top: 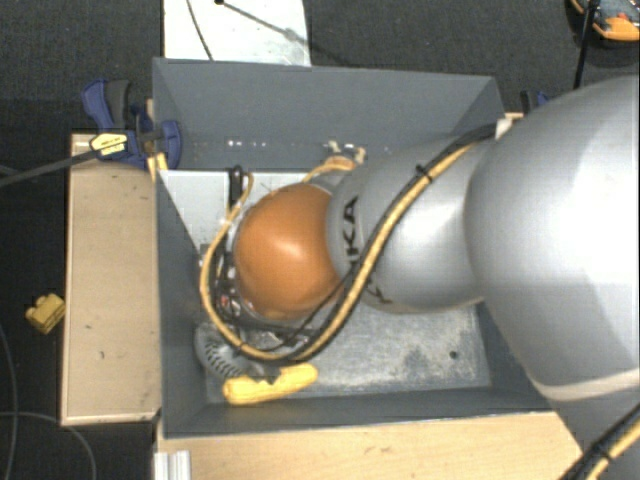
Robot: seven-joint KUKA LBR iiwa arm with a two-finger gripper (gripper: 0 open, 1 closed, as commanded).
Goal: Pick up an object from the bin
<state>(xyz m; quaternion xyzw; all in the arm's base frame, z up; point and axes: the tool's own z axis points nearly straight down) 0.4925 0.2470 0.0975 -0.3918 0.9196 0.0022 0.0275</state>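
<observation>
Arm enters from the right, silver links angled down toward the left. Orange wrist cover sits at the arm's left end, low, facing up. Yellow and black cables run along the forearm, looping beneath the cover.

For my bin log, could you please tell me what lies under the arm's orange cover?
Just below its edge a yellow banana-shaped thing and a grey ribbed thing peek out; anything directly beneath the orange cover is hidden.
</observation>
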